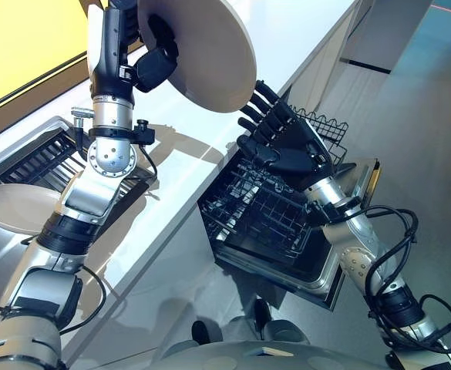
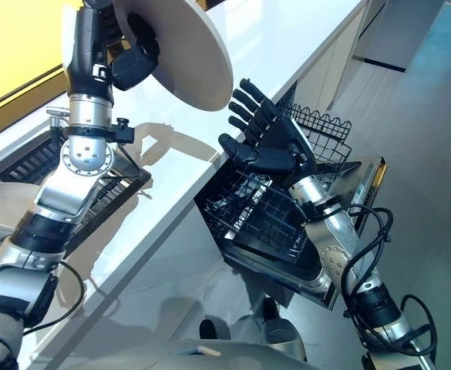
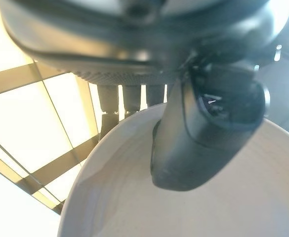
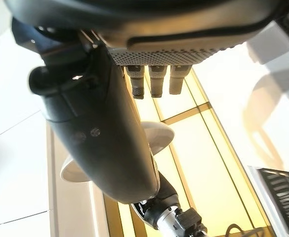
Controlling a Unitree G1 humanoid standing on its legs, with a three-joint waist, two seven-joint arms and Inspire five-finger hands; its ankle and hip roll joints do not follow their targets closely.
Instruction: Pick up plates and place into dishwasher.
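Observation:
My left hand (image 1: 157, 62) holds a round beige plate (image 1: 210, 54) high above the white counter, tilted on edge. In the left wrist view its thumb (image 3: 203, 138) presses on the plate's face (image 3: 184, 207) and its fingers sit behind the rim. The right hand (image 1: 287, 146) is open with straight fingers, just below and to the right of the plate's lower edge. It hovers over the pulled-out black wire rack (image 1: 256, 212) of the dishwasher. The right wrist view shows the same plate (image 4: 154, 136) beyond the right thumb (image 4: 95, 133). A second beige plate (image 1: 13, 208) lies at the far left.
The white counter (image 1: 302, 31) runs from the lower left to the upper right. A dark ribbed drying rack (image 1: 32, 158) sits at its left end beside the second plate. The dishwasher door (image 1: 318, 270) hangs open under the rack, and grey floor lies to the right.

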